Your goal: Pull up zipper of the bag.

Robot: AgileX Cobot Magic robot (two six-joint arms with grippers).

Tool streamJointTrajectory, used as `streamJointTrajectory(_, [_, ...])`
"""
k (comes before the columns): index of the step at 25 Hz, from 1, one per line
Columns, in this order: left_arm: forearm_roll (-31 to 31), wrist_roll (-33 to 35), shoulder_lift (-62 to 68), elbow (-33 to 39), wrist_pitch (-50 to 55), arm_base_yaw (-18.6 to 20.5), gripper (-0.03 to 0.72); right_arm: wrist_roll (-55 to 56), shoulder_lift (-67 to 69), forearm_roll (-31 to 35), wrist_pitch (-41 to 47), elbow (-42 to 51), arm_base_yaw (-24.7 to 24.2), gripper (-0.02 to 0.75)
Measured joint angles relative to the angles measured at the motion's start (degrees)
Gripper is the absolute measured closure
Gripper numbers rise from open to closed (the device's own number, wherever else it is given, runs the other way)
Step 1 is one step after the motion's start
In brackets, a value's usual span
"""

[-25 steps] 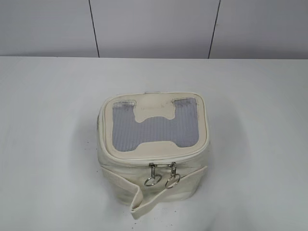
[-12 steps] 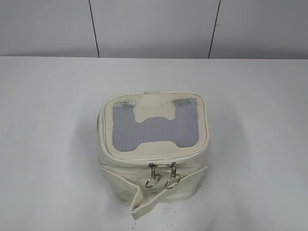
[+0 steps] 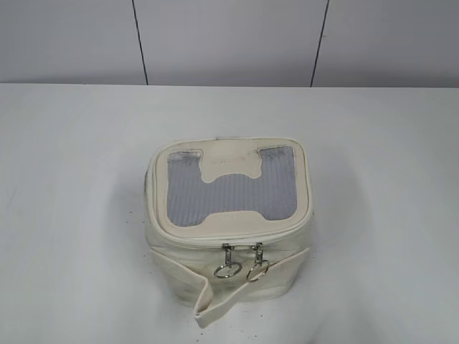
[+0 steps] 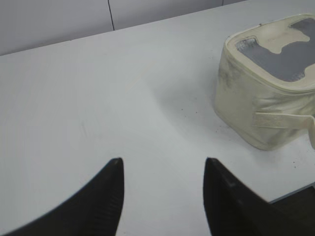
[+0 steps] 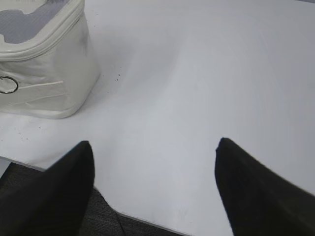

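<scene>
Nothing has moved: you see the bag (image 3: 229, 226) zipped, zipper (image 3: 240, 244) pulls together, left gripper (image 4: 162, 164) and right gripper (image 5: 152, 147) spread, empty.

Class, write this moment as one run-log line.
bag: upright on table | zipper: pulls together at front | left gripper: open, clear | right gripper: open, clear

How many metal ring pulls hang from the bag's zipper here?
2: both hang side by side at the front middle of the bag, left ring pull and right ring pull. Others may be hidden behind.
</scene>
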Motion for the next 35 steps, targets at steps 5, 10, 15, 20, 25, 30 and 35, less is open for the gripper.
streamJointTrajectory(5, [0.0,0.0,0.02,0.0,0.0,0.81,0.286,0.0,0.0,0.11,-0.04,0.0,-1.43,0.146])
streamJointTrajectory(10, [-0.02,0.0,-0.38,0.0,-0.04,10.02,0.286,0.0,0.1,0.22,-0.06,0.0,-10.9,0.147])
streamJointTrajectory(15, [-0.02,0.0,-0.5,0.0,-0.04,17.73,0.298,0.0,-0.09,0.22,-0.11,0.0,-13.3,0.148])
streamJointTrajectory(20, [-0.07,0.0,-0.5,0.0,-0.04,18.25,0.305,-0.04,-0.97,0.45,-0.21,0.0,-13.01,0.15])
streamJointTrajectory(25, [-0.07,0.0,-0.5,0.0,-0.04,18.3,0.307,-0.04,-0.97,0.61,-0.21,0.0,-13.01,0.15])
streamJointTrajectory(30, [-0.07,0.0,-0.5,0.0,-0.04,18.31,0.323,-0.06,-0.97,0.61,-0.21,0.0,-13.01,0.15])
streamJointTrajectory(35, [-0.07,0.0,-0.5,0.0,-0.04,18.36,0.327,-0.06,-0.97,0.75,-0.21,0.0,-13.01,0.15])
